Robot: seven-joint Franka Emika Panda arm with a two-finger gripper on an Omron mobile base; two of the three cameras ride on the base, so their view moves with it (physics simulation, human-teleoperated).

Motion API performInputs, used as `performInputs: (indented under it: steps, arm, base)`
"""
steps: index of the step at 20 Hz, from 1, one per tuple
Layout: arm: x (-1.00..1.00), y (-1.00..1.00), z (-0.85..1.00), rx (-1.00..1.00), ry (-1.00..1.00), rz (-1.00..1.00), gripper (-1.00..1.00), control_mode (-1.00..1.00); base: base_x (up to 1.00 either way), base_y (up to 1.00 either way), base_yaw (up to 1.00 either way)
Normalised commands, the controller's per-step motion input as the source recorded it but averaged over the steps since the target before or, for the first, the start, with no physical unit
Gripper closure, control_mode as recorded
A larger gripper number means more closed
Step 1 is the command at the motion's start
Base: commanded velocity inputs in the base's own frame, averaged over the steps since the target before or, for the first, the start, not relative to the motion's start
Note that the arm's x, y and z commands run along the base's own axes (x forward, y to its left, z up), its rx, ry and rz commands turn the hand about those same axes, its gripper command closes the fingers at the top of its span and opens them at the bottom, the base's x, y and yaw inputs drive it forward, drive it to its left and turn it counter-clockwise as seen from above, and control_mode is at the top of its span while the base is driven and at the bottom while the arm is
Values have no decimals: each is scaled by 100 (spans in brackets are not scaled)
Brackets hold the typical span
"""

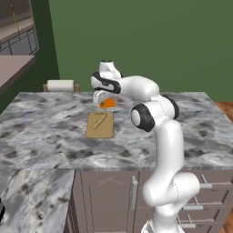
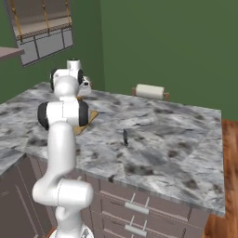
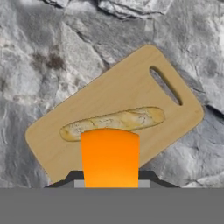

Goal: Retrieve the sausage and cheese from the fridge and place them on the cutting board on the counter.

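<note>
Wall: plain green, behind the bench.
Bench: grey-and-white marbled top; brown drawers with silver handles sit under its front edge.
Arm: white with dark joints, it rises at the near edge of the bench and reaches forward over the top.
Window: barred panes on the wall, up and to the left in the right base view.
Seat: a white padded back on a brown frame, standing behind the far edge of the bench, well apart from the board.
Board: tan wood with a slot handle, flat on the bench, just below and in front of the tool.
Tool: held above the far end of the board, its jaws clamped on the cheese.
Cheese: bright orange wedge, gripped in the tool and held over the board, not resting on it.
Sausage: pale, speckled, slightly curved link lying flat along the middle of the board, just past the cheese in the hand view.
</note>
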Motion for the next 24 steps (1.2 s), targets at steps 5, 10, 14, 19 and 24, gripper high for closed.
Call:
performInputs:
  steps: [5,10,14,19,24]
  arm:
    - [33,4,-25,0,1,5,100,-100]
    - [-12,0,-14,0,0,-1,100,-100]
    - [-38,-1,-6,0,0,-12,100,-100]
    - [-17,0,-17,0,0,-23,100,-100]
    - [-4,-6,-35,0,0,-26,100,-100]
  base:
    - [0,0,0]
    - [0,0,0]
    - [0,0,0]
    - [0,0,0]
    - [0,0,0]
